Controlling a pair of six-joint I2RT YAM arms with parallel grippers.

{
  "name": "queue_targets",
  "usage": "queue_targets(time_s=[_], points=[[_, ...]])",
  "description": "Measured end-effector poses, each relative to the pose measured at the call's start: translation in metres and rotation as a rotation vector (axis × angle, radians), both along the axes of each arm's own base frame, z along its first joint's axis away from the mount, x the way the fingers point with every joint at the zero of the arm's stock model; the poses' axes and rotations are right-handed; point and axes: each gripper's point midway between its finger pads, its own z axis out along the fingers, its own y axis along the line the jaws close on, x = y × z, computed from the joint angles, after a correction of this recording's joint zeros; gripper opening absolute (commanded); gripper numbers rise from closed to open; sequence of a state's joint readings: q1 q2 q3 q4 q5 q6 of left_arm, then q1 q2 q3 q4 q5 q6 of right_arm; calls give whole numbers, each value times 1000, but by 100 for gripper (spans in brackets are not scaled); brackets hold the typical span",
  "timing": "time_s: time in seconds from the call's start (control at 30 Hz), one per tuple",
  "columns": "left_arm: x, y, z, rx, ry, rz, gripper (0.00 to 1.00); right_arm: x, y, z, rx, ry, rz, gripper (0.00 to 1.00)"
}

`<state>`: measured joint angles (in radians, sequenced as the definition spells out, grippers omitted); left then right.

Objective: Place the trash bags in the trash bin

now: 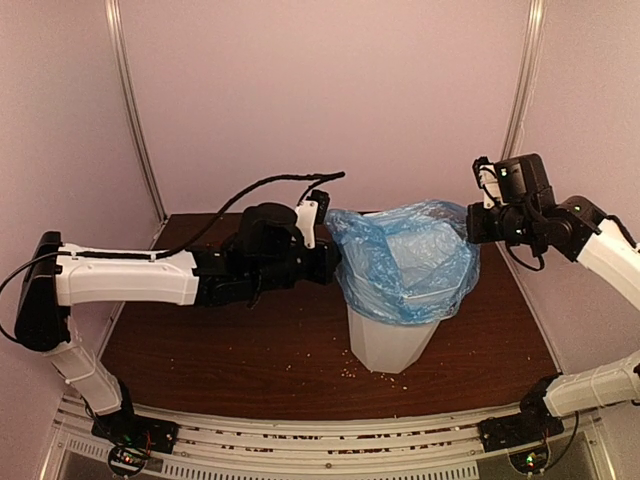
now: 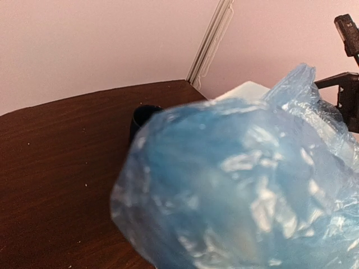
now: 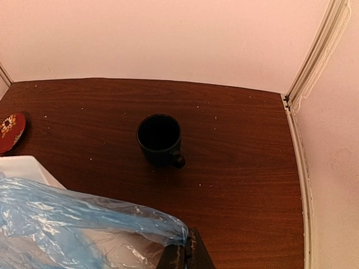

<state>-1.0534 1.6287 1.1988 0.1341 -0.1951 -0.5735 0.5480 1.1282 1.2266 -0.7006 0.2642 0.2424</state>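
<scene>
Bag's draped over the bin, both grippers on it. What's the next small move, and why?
Probably lower both grippers a little outside the rim. The trash bag sits opened over the trash bin, the left gripper and right gripper pinch its opposite edges, and the film looks bunched above the rim.

Robot lab cell, plain pinkish wall panels (image 1: 330, 90) with metal seam strips (image 1: 135, 110), dark wood worktop (image 1: 250, 370), left arm (image 1: 125, 277) and right arm (image 1: 615, 255) bolted to a slotted rail (image 1: 330, 445) at 6 o'clock
</scene>
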Motion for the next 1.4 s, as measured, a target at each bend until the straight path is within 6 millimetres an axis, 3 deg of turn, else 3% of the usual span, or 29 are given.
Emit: queue_targets(time_s=[0.1, 0.27, 0.37, 0.5, 0.77, 1.07, 1.3, 1.4], points=[[3, 0, 7, 1, -15, 4, 0, 11, 1, -4, 7, 7, -7, 6], [13, -10, 17, 5, -29, 7, 0, 29, -3, -30, 13, 66, -18, 9], [19, -11, 7, 23, -16, 15, 0, 34, -5, -48, 16, 113, -16, 8], [27, -10, -21, 61, 28, 22, 0, 36, 2, -72, 21, 182, 12, 8], [29, -3, -75, 82, 141, 7, 0, 22, 13, -105, 63, 270, 65, 7], [14, -3, -98, 36, 181, -47, 0, 1, 16, -135, 104, 346, 93, 5], [-15, 7, -135, 92, 255, -72, 0, -23, 13, -168, 120, 449, 92, 3], [-26, 13, -139, 93, 271, -77, 0, -34, 10, -167, 138, 448, 86, 3]])
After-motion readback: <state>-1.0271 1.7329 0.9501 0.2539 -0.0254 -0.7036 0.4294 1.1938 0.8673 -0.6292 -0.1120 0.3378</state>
